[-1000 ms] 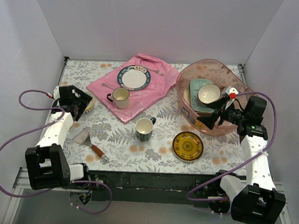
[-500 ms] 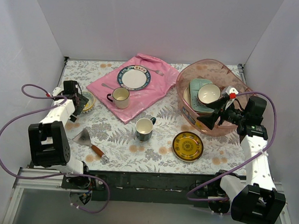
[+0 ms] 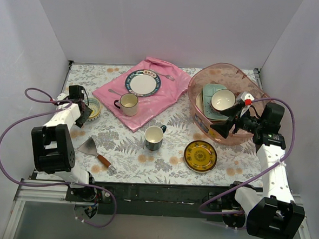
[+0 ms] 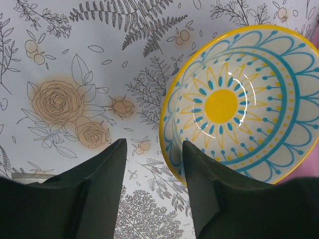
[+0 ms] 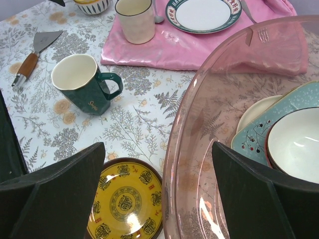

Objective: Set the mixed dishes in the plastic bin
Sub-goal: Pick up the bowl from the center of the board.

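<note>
1. Now the left tool (image 4: 154, 149) has swung in over the patterned bowl (image 4: 234, 104), which sits on the table (image 3: 130, 161) well apart from the plastic bin (image 3: 196, 92), on the far side of the pink cloth (image 3: 150, 97) from it.
2. Its fingers have narrowed and straddle the bowl's near rim, one inside and one outside. They look released, not yet clenched on it, so I judge the pick is only starting.
3. The right tool (image 5: 158, 149) has not moved. It hangs spread wide and empty at the bin's near wall.
4. Inside the bin lie a pale green tray (image 3: 210, 93) and a cream bowl (image 3: 223, 99).
5. Between bowl and bin stand a cream mug (image 3: 129, 103) and a rimmed plate (image 3: 143, 82) on the cloth, and a dark mug (image 3: 154, 137) nearer the bin. The carry likely must clear these.
6. A yellow plate (image 3: 200, 156) lies just in front of the bin. The spatula (image 3: 95, 151) lies near the patterned bowl, far from the bin.
</note>
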Robot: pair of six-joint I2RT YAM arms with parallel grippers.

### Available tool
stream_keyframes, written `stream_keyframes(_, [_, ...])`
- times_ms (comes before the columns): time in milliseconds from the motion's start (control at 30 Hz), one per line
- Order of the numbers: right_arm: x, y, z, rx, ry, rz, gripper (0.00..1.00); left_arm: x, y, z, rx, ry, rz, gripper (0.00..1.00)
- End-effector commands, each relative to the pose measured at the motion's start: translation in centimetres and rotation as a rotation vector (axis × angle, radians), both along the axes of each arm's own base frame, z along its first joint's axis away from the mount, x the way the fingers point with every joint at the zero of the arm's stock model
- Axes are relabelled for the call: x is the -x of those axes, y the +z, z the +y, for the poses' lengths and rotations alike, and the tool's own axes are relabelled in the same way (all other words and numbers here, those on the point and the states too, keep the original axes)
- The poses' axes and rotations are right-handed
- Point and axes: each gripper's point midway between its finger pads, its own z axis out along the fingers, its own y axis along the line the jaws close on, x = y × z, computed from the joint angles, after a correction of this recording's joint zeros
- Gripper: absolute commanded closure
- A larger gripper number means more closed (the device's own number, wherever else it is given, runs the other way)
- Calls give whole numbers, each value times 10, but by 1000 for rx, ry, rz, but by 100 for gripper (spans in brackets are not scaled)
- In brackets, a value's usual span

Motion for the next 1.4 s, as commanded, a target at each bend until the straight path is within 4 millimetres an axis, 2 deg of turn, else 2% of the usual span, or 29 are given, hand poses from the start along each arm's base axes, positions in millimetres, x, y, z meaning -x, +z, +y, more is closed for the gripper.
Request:
stream_keyframes(0, [-5, 8, -2, 13, -1, -41, 5, -7, 28, 11, -58, 8, -60, 55])
stream_keyframes(33, [-5, 8, -2, 13, -1, -40, 5, -5, 29, 11, -59, 8, -59, 55])
stream_keyframes(100, [-5, 9, -2, 14, -3, -41, 5, -5, 31, 12, -64, 5, -60, 63])
stream_keyframes(200, [-5, 8, -2, 17, -6, -40, 5, -5, 36, 11, -62, 1, -76, 65])
stream_keyframes(233, [-5, 8, -2, 16, -5, -42, 5, -5, 39, 11, -62, -1, -85, 71])
stream_keyframes(300, [-6, 8, -2, 17, -7, -40, 5, -6, 45, 10, -64, -10, -100, 74])
stream_keyframes(333, [-6, 7, -3, 18, -8, -40, 5, -7, 47, 10, -64, -14, -109, 80])
stream_keyframes(400, [-6, 8, -3, 19, -9, -43, 5, -9, 54, 9, -64, -21, -125, 84])
stream_keyframes(433, [-6, 8, -3, 20, -10, -44, 5, -9, 56, 9, -63, -26, -131, 89])
stream_keyframes(567, [-6, 7, -3, 19, -10, -38, 5, -12, 62, 8, -51, -38, -154, 96])
stream_keyframes(633, [-6, 7, -3, 21, -11, -42, 5, -12, 64, 7, -43, -42, -164, 95])
stream_keyframes(767, [-6, 8, -3, 21, -11, -44, 5, -11, 61, 4, -22, -39, -158, 62])
stream_keyframes(800, [-6, 7, -3, 21, -11, -41, 5, -12, 59, 3, -18, -42, -156, 59])
stream_keyframes(1100, [-7, 6, -4, 23, -15, -39, 5, -13, 27, 1, 22, -35, -73, 59])
stream_keyframes(1200, [-7, 6, -4, 24, -16, -39, 5, -12, 22, 2, 20, -30, -55, 63])
stream_keyframes(1367, [-8, 5, -5, 25, -21, -37, 4, -13, 25, 2, 15, -34, -71, 78])
